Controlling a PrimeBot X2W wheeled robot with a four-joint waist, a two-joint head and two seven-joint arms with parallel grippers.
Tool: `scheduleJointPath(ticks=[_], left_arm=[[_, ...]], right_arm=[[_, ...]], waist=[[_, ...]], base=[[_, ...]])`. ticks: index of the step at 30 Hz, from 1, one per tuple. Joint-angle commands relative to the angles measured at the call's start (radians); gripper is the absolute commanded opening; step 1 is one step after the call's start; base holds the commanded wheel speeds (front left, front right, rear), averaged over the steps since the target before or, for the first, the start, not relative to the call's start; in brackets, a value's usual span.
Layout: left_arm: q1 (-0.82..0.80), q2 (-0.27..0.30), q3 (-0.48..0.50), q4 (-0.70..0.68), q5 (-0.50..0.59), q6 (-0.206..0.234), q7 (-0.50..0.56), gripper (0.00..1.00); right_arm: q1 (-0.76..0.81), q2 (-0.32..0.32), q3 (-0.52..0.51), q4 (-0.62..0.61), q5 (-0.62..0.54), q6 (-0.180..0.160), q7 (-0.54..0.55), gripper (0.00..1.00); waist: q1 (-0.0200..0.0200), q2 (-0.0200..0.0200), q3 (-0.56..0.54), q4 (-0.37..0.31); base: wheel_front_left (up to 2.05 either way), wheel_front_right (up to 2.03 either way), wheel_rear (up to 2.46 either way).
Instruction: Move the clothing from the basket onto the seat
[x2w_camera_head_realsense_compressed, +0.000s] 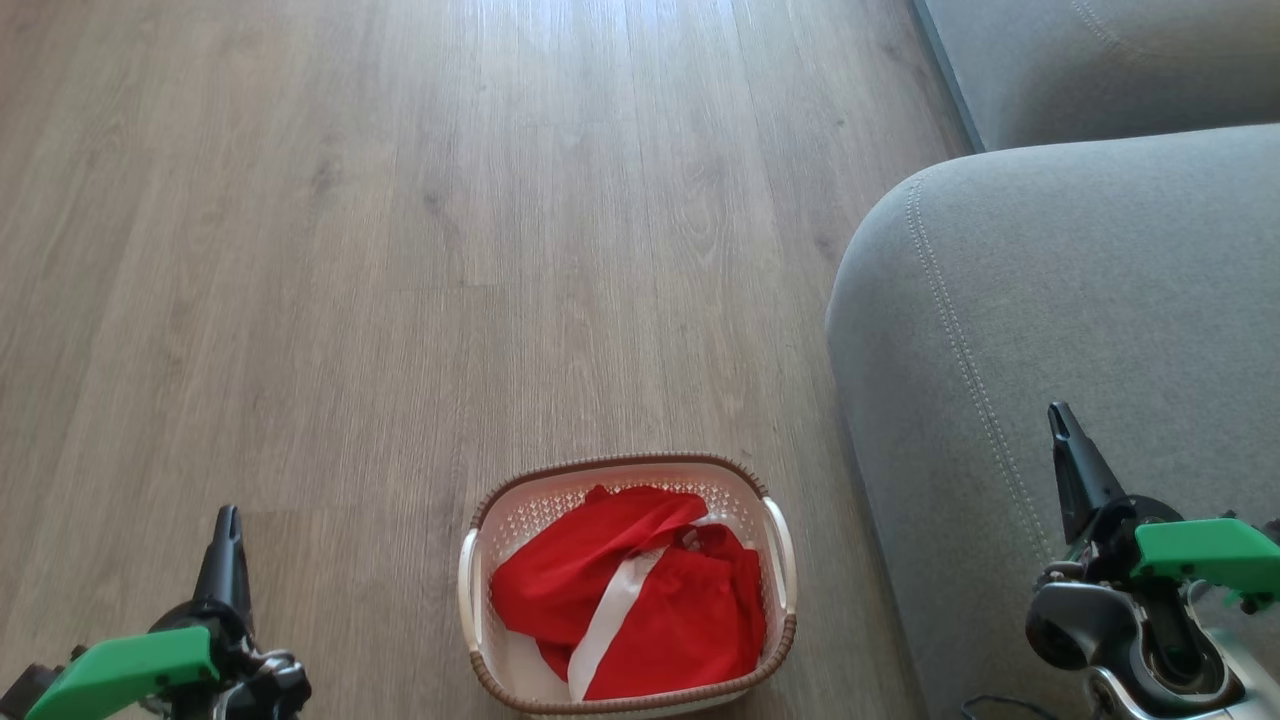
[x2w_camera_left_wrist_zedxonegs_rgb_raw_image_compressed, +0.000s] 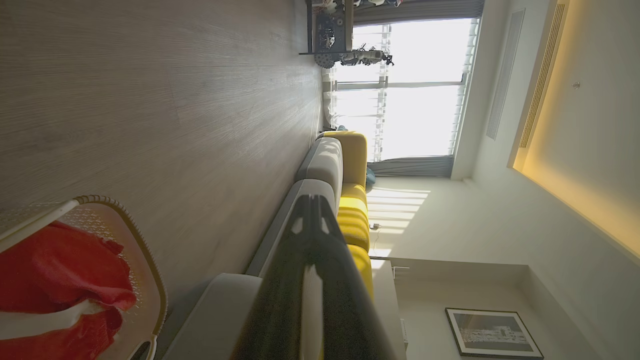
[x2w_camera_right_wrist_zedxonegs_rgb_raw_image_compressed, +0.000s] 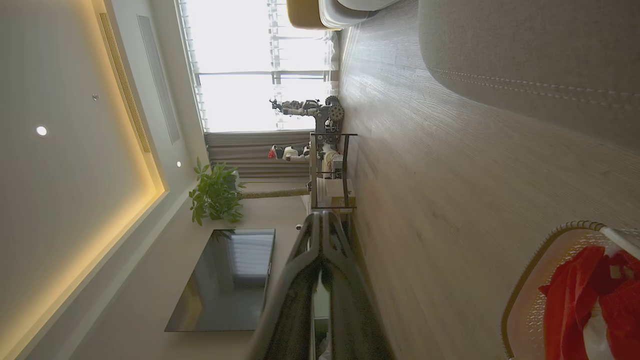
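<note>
Nothing is moved yet: the clothing (x2w_camera_head_realsense_compressed: 630, 600) lies heaped in the basket (x2w_camera_head_realsense_compressed: 620, 463) on the floor (x2w_camera_head_realsense_compressed: 400, 250), just beside the seat (x2w_camera_head_realsense_compressed: 1050, 300), none of it up there. The left gripper (x2w_camera_head_realsense_compressed: 228, 520) and right gripper (x2w_camera_head_realsense_compressed: 1060, 415) hang either side, fingers pressed together, holding nothing.

Bright red, white-striped shiny garments (x2w_camera_head_realsense_compressed: 640, 600); white perforated oval plastic basket (x2w_camera_head_realsense_compressed: 620, 463) with brown woven-look rim; light grey fabric sofa (x2w_camera_head_realsense_compressed: 1080, 300) with double stitching lines; grey-brown wood-grain plank floor (x2w_camera_head_realsense_compressed: 400, 250).
</note>
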Motion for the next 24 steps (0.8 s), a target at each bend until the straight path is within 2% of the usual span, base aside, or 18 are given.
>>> scheduleJointPath(ticks=[1,24], left_arm=[[-0.046,0.009,0.035,-0.035,0.001,-0.008,0.006,0.0],[-0.046,0.009,0.035,-0.035,0.001,-0.008,0.006,0.0]], right_arm=[[-0.043,-0.028,0.013,-0.037,0.001,0.0,-0.01,0.0],[-0.043,-0.028,0.013,-0.037,0.001,0.0,-0.01,0.0]], waist=[[0.0,0.0,0.0,0.0],[0.0,0.0,0.0,0.0]], base=[[0.0,0.0,0.0],[0.0,0.0,0.0]])
